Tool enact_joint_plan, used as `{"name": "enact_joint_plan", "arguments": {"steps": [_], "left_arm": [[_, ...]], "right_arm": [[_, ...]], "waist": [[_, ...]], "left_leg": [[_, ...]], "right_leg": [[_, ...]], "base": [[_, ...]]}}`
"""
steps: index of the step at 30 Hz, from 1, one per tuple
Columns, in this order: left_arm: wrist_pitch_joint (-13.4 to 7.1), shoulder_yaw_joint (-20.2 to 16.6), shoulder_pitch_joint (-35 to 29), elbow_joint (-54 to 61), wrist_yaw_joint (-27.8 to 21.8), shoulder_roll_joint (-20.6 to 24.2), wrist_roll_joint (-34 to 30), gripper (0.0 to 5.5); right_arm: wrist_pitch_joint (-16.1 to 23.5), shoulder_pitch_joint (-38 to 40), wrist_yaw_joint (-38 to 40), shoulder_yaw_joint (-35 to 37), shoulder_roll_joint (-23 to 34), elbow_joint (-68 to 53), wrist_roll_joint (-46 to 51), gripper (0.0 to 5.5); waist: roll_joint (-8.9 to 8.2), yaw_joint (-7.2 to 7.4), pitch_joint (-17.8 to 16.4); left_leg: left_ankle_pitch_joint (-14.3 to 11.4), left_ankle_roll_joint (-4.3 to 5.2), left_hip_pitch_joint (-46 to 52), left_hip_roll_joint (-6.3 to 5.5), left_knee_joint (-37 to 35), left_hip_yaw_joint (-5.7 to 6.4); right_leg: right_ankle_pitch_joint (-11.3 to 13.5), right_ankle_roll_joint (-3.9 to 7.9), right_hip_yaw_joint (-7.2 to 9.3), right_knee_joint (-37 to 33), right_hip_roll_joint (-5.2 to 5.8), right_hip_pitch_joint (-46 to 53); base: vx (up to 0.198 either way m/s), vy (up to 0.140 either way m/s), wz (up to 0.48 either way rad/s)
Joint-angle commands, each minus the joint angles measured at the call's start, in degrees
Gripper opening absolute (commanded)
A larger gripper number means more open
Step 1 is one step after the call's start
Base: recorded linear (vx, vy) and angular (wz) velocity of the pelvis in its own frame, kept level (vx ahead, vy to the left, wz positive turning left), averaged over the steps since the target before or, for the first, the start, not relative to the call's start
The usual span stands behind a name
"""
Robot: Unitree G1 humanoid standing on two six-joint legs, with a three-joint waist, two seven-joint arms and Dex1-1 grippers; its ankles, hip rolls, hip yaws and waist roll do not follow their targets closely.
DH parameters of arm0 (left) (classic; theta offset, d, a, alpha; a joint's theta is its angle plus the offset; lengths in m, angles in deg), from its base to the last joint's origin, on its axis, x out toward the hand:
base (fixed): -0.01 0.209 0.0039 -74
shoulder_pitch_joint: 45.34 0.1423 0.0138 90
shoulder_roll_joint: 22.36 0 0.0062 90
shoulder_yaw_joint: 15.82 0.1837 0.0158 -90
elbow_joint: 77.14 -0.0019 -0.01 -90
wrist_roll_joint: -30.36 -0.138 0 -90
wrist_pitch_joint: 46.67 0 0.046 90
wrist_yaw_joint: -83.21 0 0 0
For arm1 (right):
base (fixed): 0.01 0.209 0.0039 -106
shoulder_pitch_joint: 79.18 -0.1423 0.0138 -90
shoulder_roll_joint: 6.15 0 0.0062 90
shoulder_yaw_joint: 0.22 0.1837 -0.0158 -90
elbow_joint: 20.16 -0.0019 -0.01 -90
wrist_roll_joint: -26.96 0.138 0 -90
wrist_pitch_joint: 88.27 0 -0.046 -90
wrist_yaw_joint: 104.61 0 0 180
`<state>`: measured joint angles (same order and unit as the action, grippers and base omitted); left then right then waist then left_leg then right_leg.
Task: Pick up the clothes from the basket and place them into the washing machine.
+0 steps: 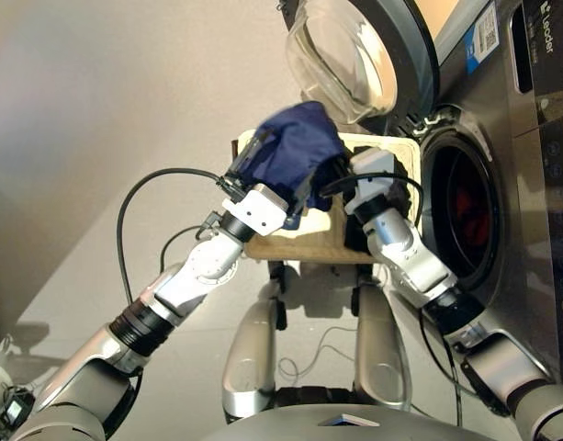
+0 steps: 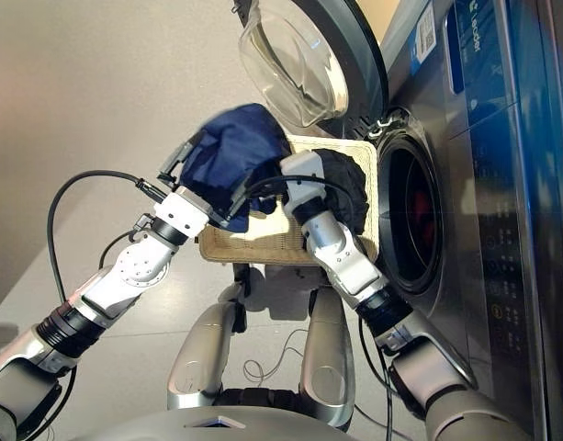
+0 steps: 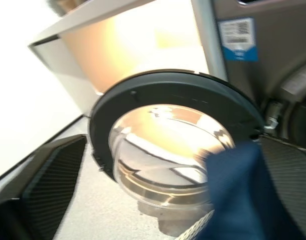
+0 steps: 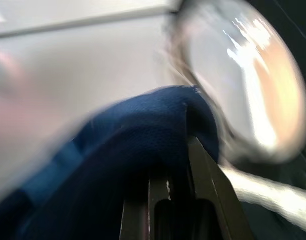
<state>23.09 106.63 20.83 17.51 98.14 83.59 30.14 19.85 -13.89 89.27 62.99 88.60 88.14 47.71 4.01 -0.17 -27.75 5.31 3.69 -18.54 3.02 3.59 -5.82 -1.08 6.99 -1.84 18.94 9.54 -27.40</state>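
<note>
A navy blue garment (image 1: 295,147) hangs lifted above the cream wicker basket (image 1: 299,241), bunched between both arms. My right gripper (image 1: 329,175) is shut on it; its wrist view shows the two fingers (image 4: 207,190) close together, buried in blue cloth. My left gripper (image 3: 167,192) is open, and the blue cloth (image 3: 247,200) lies against one of its spread fingers (image 3: 48,185). A black garment (image 2: 350,188) lies in the basket's right end, partly behind my right arm. Inside the drum (image 1: 465,216) of the washing machine (image 1: 529,184) something orange-red (image 1: 471,207) shows.
The machine's round glass door (image 1: 350,50) stands open, overhanging the basket just above the lifted cloth. A black cable (image 1: 134,202) loops out from my left wrist. A pale wall and floor fill the left side.
</note>
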Motion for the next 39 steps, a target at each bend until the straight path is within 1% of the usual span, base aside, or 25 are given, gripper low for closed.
{"name": "enact_joint_plan", "arguments": {"steps": [1,5,8,11,14,17,21,22,24,27,28,29,30,31,33,37,39], "left_arm": [[-5.16,-1.94,1.34,3.13,2.38,-1.93,0.88,5.50],[-5.24,-1.80,0.88,3.21,2.68,-2.19,0.91,5.50],[-5.30,-1.75,0.78,3.42,3.01,-2.04,0.85,5.50],[-5.43,-1.61,0.46,3.65,3.82,-2.38,1.15,5.50],[-5.91,-1.23,-0.10,3.56,4.62,-2.70,1.46,5.50],[-5.94,-0.64,-0.32,3.47,5.50,-3.65,2.23,5.50],[-5.69,-0.08,-0.70,3.05,6.34,-5.52,4.24,5.50],[-5.63,0.25,-0.86,2.95,6.38,-5.88,4.77,5.50],[-5.77,0.60,-1.30,3.32,6.23,-6.44,6.26,5.50],[-5.60,1.54,-2.43,3.25,6.54,-6.75,7.38,5.50],[-5.53,2.09,-3.14,3.28,6.57,-6.81,7.68,5.50],[-5.47,2.29,-3.48,3.27,6.67,-6.85,7.79,5.50],[-5.38,2.61,-3.88,3.37,6.89,-6.95,7.98,5.50],[-5.36,2.73,-4.15,3.33,6.94,-7.02,7.98,5.50],[-4.99,3.25,-4.60,3.36,7.24,-7.13,7.83,5.50],[-4.77,3.72,-4.79,3.38,7.30,-6.81,8.05,5.50],[-4.65,3.73,-4.87,3.90,7.19,-6.33,8.64,5.50]], "right_arm": [[7.04,1.56,2.90,3.84,-3.58,-1.49,0.82,0.00],[8.00,3.11,5.43,7.52,-4.22,2.76,1.68,0.00],[8.87,3.19,7.04,9.96,-4.83,5.49,2.80,0.00],[10.67,3.03,10.25,12.79,-5.65,8.38,3.22,0.00],[11.68,2.89,13.74,14.30,-5.73,12.09,1.33,0.00],[12.77,2.62,17.04,16.14,-6.43,15.76,0.84,0.00],[15.28,0.87,19.35,20.20,-8.67,20.02,6.84,0.00],[15.88,0.14,19.60,21.19,-8.94,21.52,8.66,0.00],[16.89,-1.93,20.20,23.50,-9.28,24.60,12.34,0.00],[18.58,-5.25,22.33,27.32,-8.33,28.47,15.88,0.00],[18.98,-6.57,22.65,28.67,-7.53,30.10,17.14,0.00],[19.35,-7.01,23.03,29.48,-7.13,30.72,17.95,0.00],[19.91,-7.57,23.89,30.73,-6.42,31.28,18.61,0.00],[19.98,-7.82,23.78,30.90,-6.25,31.51,18.72,0.00],[20.23,-9.58,24.99,33.27,-4.14,34.45,20.53,0.00],[20.55,-11.84,25.45,35.07,-1.40,37.06,22.35,0.00],[21.57,-13.71,26.74,36.78,0.97,37.56,23.62,0.00]], "waist": [[-2.02,0.38,2.74],[-1.84,0.60,2.84],[-1.74,0.57,3.01],[-1.56,0.54,3.00],[-1.46,0.50,2.88],[-1.36,0.49,2.71],[-1.52,0.60,1.87],[-1.54,0.57,1.64],[-1.50,0.24,0.92],[-1.21,-0.39,0.12],[-0.92,-0.64,-0.20],[-0.75,-0.72,-0.31],[-0.51,-0.78,-0.65],[-0.40,-0.88,-0.53],[0.09,-1.13,-0.94],[0.64,-1.53,-0.81],[1.16,-1.71,-1.07]], "left_leg": [[-0.43,-0.15,0.06,-4.46,-0.49,-0.65],[-0.52,-0.15,0.01,-4.42,-0.44,-0.34],[-0.71,-0.19,-0.03,-4.32,-0.29,-0.39],[-1.05,-0.24,-0.17,-4.30,0.10,-0.38],[-1.53,-0.31,-0.47,-4.22,1.06,-0.30],[-2.41,-0.48,-1.06,-4.05,2.72,-0.27],[-4.13,-0.74,-2.57,-3.68,6.08,-0.14],[-4.66,-0.82,-3.07,-3.51,7.20,-0.25],[-5.72,-0.86,-4.60,-3.15,10.09,-0.07],[-7.25,-0.83,-6.97,-2.78,13.92,0.40],[-7.97,-0.88,-8.36,-2.74,15.47,0.69],[-8.31,-0.94,-9.26,-2.72,16.50,0.77],[-8.67,-0.98,-10.18,-2.85,17.89,1.11],[-9.02,-0.97,-10.91,-2.81,18.65,1.19],[-9.98,-1.16,-13.37,-2.91,21.42,1.63],[-10.90,-1.31,-16.88,-2.82,24.37,1.91],[-11.20,-1.43,-19.44,-2.88,26.09,2.10]], "right_leg": [[6.33,2.67,0.78,-9.95,-0.28,3.51],[6.11,2.71,1.07,-9.92,-0.21,3.66],[5.91,2.69,1.15,-9.81,-0.26,3.72],[5.72,2.67,1.09,-9.74,-0.31,3.82],[5.37,2.61,1.16,-9.37,-0.39,3.80],[4.97,2.47,1.18,-8.78,-0.51,3.72],[4.33,2.23,0.82,-7.92,-0.78,3.26],[3.98,2.02,0.73,-7.45,-0.93,3.10],[3.23,1.63,0.41,-5.74,-1.48,2.28],[1.62,0.87,-0.04,-1.94,-2.31,-0.05],[0.77,0.67,-0.15,0.21,-2.64,-1.62],[0.35,0.51,-0.27,1.44,-2.80,-2.48],[-0.06,0.26,-0.55,3.02,-2.95,-3.40],[-0.39,0.23,-0.53,3.73,-2.97,-4.08],[-1.24,-0.06,-0.55,6.87,-3.26,-6.75],[-2.14,-0.40,-0.83,9.75,-3.50,-10.24],[-2.54,-0.65,-1.12,11.56,-3.61,-12.95]], "base": [[0.000,0.000,0.000],[0.000,0.000,0.000],[0.000,0.000,0.000],[0.000,0.000,0.000],[0.000,0.000,0.000],[0.000,0.000,0.000],[0.000,0.000,0.000],[0.000,0.000,0.000],[0.000,0.000,0.000],[0.000,0.000,0.000],[0.000,0.000,0.000],[-0.053,-0.040,0.078],[0.000,0.000,0.000],[-0.063,-0.033,0.146],[-0.056,-0.025,0.190],[-0.068,-0.009,0.121],[-0.085,-0.015,0.070]]}}
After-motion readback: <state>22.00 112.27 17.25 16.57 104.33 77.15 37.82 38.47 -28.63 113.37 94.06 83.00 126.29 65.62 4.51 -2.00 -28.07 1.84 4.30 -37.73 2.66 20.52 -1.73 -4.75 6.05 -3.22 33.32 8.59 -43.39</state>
